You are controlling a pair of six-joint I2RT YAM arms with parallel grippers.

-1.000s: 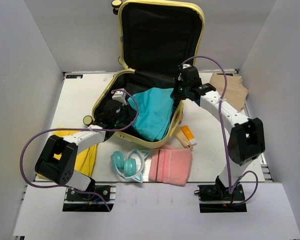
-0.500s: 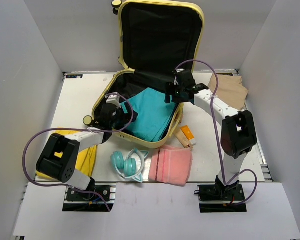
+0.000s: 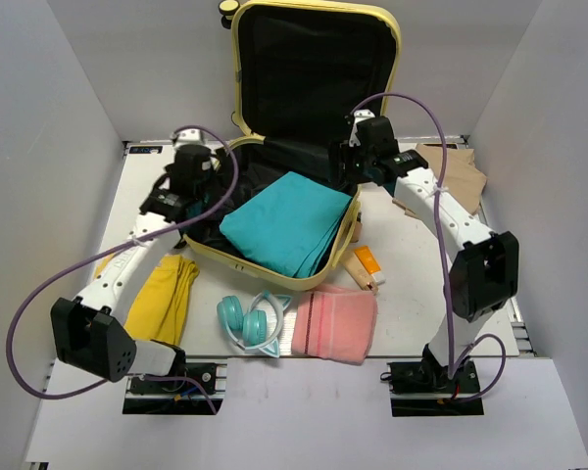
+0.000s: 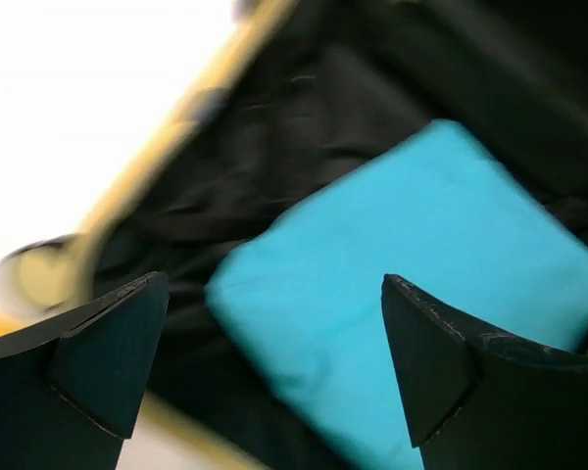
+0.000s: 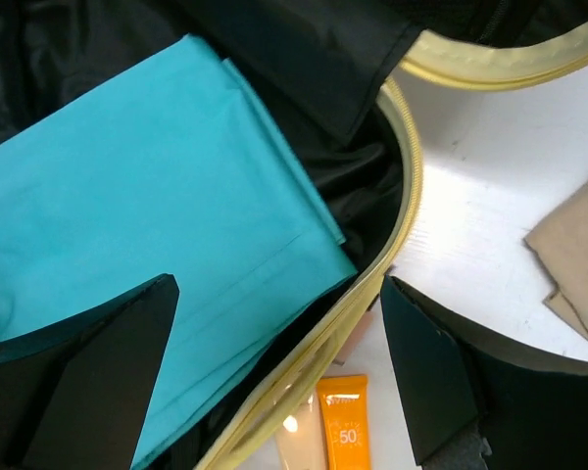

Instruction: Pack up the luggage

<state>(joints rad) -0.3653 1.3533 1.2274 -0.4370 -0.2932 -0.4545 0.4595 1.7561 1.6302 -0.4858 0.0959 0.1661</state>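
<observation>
The luggage (image 3: 237, 257), a pale yellow hard-shell suitcase, lies open with its black-lined lid (image 3: 314, 69) standing at the back. A folded teal cloth (image 3: 289, 220) lies flat inside it. My left gripper (image 3: 198, 196) hovers open over the suitcase's left rim. In the left wrist view the left gripper (image 4: 274, 352) hangs above the teal cloth (image 4: 421, 274) with nothing between its fingers. My right gripper (image 3: 348, 168) is open over the right rim. In the right wrist view the right gripper (image 5: 279, 367) is empty above the rim (image 5: 402, 206) and the cloth (image 5: 147, 196).
On the table in front of the suitcase lie a yellow cloth (image 3: 162, 299), teal headphones (image 3: 250, 321), a pink cloth (image 3: 335, 323) and an orange tube (image 3: 369, 264) beside a beige tube (image 3: 356, 274). A tan cloth (image 3: 456, 176) lies at the back right. Grey walls enclose the table.
Both grippers have opened and let go of the teal cloth, which now lies spread in the suitcase. The left arm has pulled back up to the left rim; the right has risen slightly.
</observation>
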